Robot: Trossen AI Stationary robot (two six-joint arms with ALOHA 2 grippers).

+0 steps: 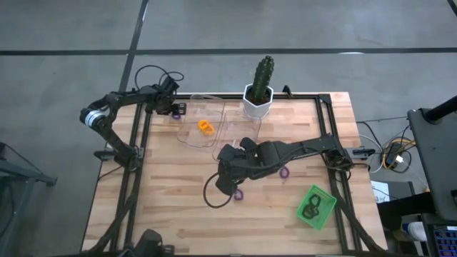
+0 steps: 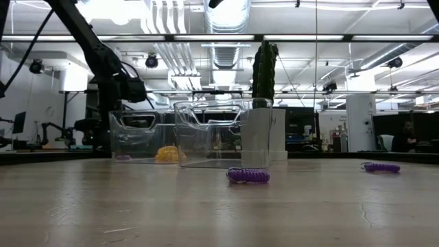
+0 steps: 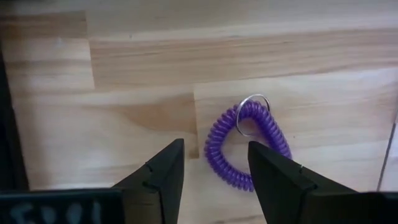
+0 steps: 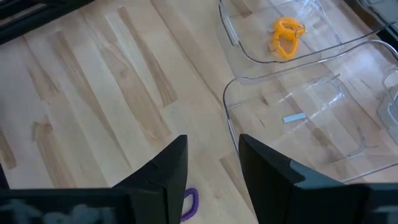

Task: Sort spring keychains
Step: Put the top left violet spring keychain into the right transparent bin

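Left wrist: open end effector (image 3: 212, 171) over purple keychain (image 3: 247, 144)

The purple keychain (image 4: 191, 204) near the right gripper (image 4: 211, 165) is half covered by a finger and cut off at the frame edge, while whatever's piled in the green tray (image 1: 315, 206) is too small and dark to be counted from above
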